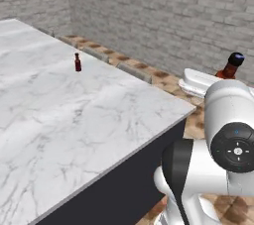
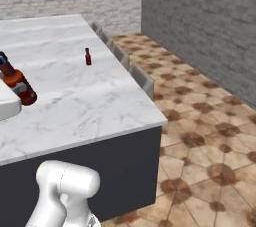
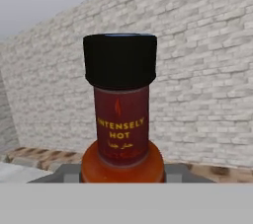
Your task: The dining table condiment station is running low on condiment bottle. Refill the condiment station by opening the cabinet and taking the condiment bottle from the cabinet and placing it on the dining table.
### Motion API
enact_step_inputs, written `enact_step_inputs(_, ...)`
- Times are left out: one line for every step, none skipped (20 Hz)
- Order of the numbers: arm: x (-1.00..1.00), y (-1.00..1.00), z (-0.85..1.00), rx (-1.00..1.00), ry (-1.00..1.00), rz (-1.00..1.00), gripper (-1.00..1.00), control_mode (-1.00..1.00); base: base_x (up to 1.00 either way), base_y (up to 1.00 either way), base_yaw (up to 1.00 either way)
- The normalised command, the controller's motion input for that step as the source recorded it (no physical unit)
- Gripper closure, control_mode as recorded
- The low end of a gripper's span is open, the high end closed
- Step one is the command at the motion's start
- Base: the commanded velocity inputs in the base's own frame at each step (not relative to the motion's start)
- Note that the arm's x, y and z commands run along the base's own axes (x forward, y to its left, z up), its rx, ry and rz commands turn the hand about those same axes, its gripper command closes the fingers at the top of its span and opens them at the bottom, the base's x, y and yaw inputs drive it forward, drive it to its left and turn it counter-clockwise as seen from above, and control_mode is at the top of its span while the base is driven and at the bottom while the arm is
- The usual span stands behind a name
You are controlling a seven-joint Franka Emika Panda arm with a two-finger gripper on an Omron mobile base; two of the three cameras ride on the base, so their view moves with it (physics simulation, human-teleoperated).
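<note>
Now | big white grey-veined marble desk (image 1: 74, 120) | small brownish-red hot-sauce bottle with black cap (image 3: 121, 114) sits up in the jaws, beside the desk | jaws pinch its lower body | looks light, stiff, smooth; may slip | tiny redder bottle (image 1: 78, 62) stands far off.

- Left base view: behind the arm, looks forward-down over marble counter (image 1: 74, 120); small bottle (image 1: 77, 62) at 11 o'clock.
- Right base view: same counter, same small bottle, from the other side.
- Hand view: very near the held bottle (image 3: 121, 114), faces brick wall (image 3: 207, 70).

Condiment bottle (image 3: 121, 119) base hidden below frame
</note>
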Motion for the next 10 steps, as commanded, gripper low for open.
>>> enact_step_inputs(0.00, 0.00, 0.00, 0.00, 0.00, 0.00, 1.00, 1.00, 0.69, -1.00, 0.00)
enact_step_inputs(0.00, 0.00, 0.00, 0.00, 0.00, 0.00, 1.00, 1.00, 0.68, -1.00, 0.00)
enact_step_inputs(0.00, 0.00, 0.00, 0.00, 0.00, 0.00, 1.00, 1.00, 0.69, -1.00, 0.00)
enact_step_inputs(0.00, 0.00, 0.00, 0.00, 0.00, 0.00, 1.00, 1.00, 0.69, -1.00, 0.00)
enact_step_inputs(0.00, 0.00, 0.00, 0.00, 0.00, 0.00, 1.00, 1.00, 0.59, -1.00, 0.00)
enact_step_inputs(0.00, 0.00, 0.00, 0.00, 0.00, 0.00, 1.00, 1.00, 0.57, -1.00, 0.00)
enact_step_inputs(0.00, 0.00, 0.00, 0.00, 0.00, 0.00, 1.00, 1.00, 0.51, -1.00, 0.00)
enact_step_inputs(0.00, 0.00, 0.00, 0.00, 0.00, 0.00, 1.00, 1.00, 0.58, -1.00, 0.00)
enact_step_inputs(0.00, 0.00, 0.00, 0.00, 0.00, 0.00, 1.00, 1.00, 0.59, -1.00, 0.00)
enact_step_inputs(0.00, 0.00, 0.00, 0.00, 0.00, 0.00, 1.00, 1.00, 0.54, -1.00, 0.00)
